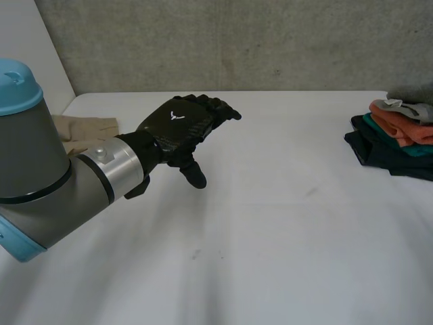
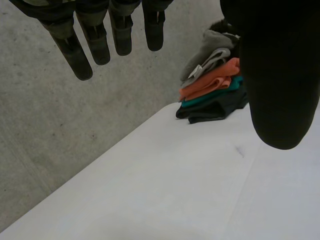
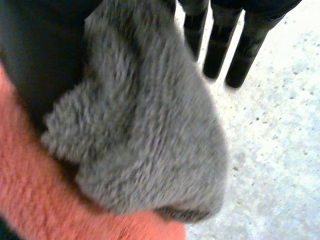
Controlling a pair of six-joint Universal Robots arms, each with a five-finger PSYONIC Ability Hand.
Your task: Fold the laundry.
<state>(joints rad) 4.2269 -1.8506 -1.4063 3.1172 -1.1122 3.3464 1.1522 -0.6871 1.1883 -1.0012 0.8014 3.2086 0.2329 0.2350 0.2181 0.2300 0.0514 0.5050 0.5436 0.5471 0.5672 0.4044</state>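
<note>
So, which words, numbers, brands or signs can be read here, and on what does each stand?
No words or numbers are readable.
A small white emblem, no letters: on the back of the left hand.
Nothing legible on the pale tag in the stack of folded clothes.

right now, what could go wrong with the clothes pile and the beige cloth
The right hand is at the grey fleece topping the stack; lifting it may drag the orange garment beneath and upset the folded pile. The left arm passes close by the beige cloth and could brush it toward the table edge.
</note>
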